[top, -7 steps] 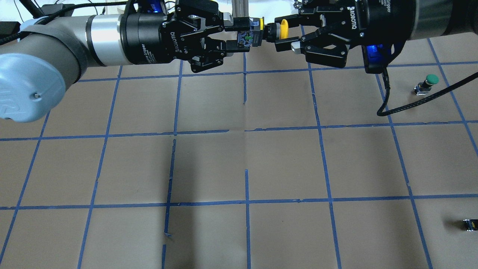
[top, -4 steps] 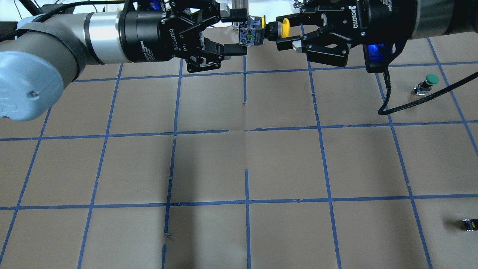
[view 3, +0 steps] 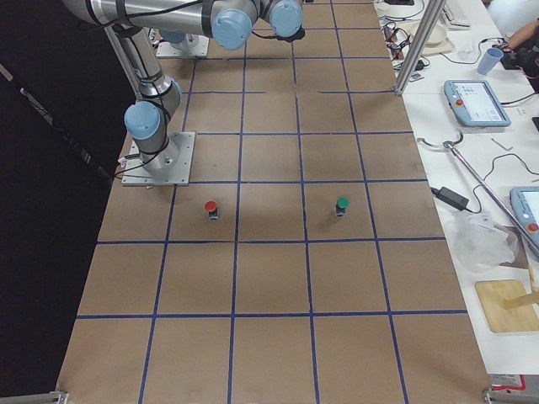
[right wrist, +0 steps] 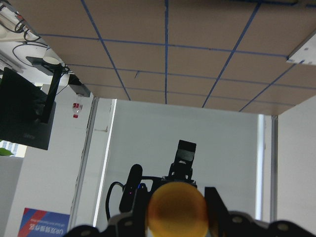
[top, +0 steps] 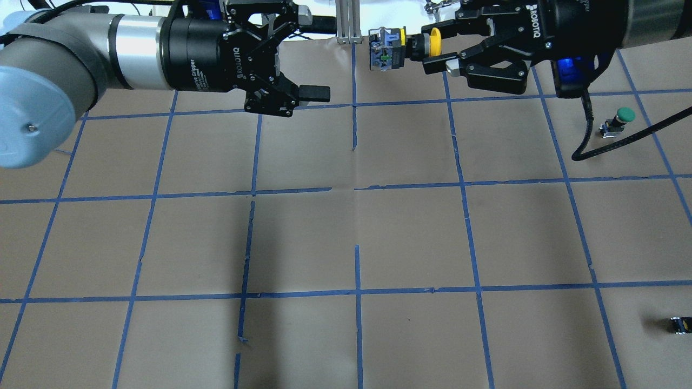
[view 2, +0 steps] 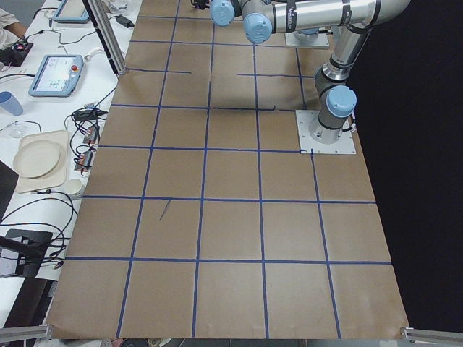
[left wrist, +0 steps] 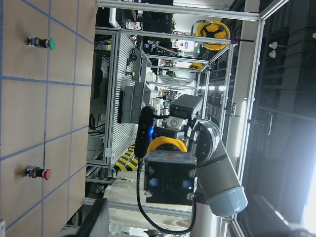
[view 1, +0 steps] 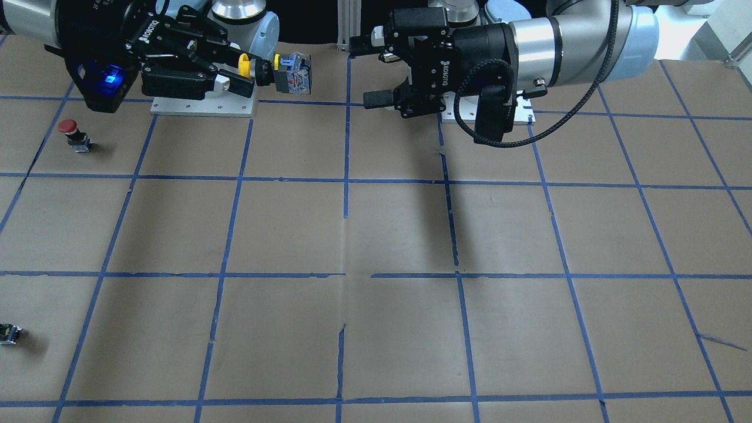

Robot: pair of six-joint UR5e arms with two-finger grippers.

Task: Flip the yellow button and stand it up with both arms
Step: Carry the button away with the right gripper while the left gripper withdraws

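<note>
Right gripper (top: 430,48): clamped across the cap of the yellow button, fingers level with the table.
Yellow button (top: 403,47): held in the air over the robot's side of the table, lying horizontal, cap toward the holding wrist and blocky contact base pointing at the other arm.
Left gripper (top: 321,56): jaws spread wide and holding nothing, well apart from the contact base and facing it.
Step in hand: judged to be the carry to the table, with the stand-up yet to come.
Doing it well: turn the wrist until the contact base faces straight down, lower squarely, and let go only once the base sits flat. A grip on a round cap may slip, so the turn should be slow.
Table (top: 411,237): brown paper marked into squares by blue tape, with a few torn or lifted strips that are best avoided as a landing spot.
Other things: red button (view 1: 69,126), green button (top: 621,116), small dark block (top: 680,324).
Room: side benches with tablets, plates and cables, and aluminium framing beyond.
</note>
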